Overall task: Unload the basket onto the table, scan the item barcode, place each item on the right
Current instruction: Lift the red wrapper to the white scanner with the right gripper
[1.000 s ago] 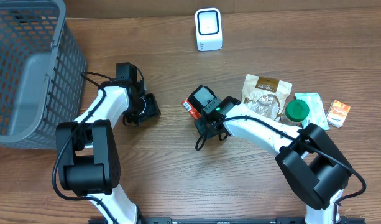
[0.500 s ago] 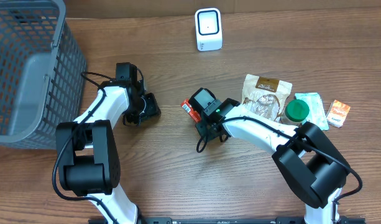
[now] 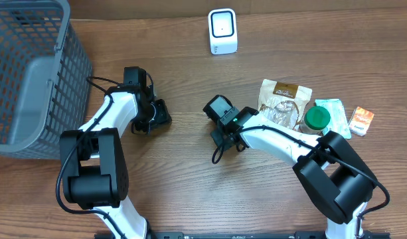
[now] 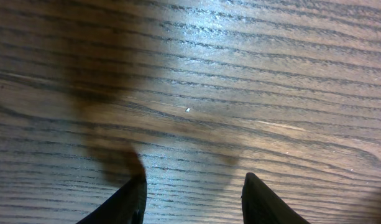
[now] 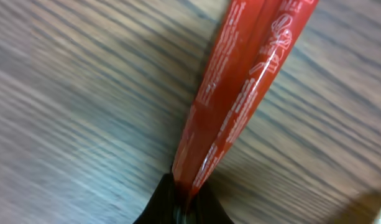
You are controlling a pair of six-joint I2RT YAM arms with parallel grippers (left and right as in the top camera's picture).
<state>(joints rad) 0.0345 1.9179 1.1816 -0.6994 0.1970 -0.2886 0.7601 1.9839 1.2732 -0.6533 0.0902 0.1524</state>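
Observation:
The item is a flat red packet (image 5: 240,81) with white print, seen edge-on in the right wrist view. My right gripper (image 5: 185,190) is shut on its lower end, just above the wooden table. From overhead the right gripper (image 3: 215,111) sits mid-table and hides the packet beneath it. A white scanner (image 3: 222,31) stands upright at the back centre, well apart from the packet. My left gripper (image 4: 191,186) is open over bare wood with nothing between its fingers; in the overhead view the left gripper (image 3: 157,116) is left of centre.
A grey mesh basket (image 3: 30,73) fills the back left. To the right lie a brown pouch (image 3: 283,99), a green-lidded jar (image 3: 317,118), a pale green packet (image 3: 336,109) and a small orange box (image 3: 361,121).
My right gripper has closed on the red packet, whose end showed beside the gripper overhead and is now covered. The left arm has not moved.

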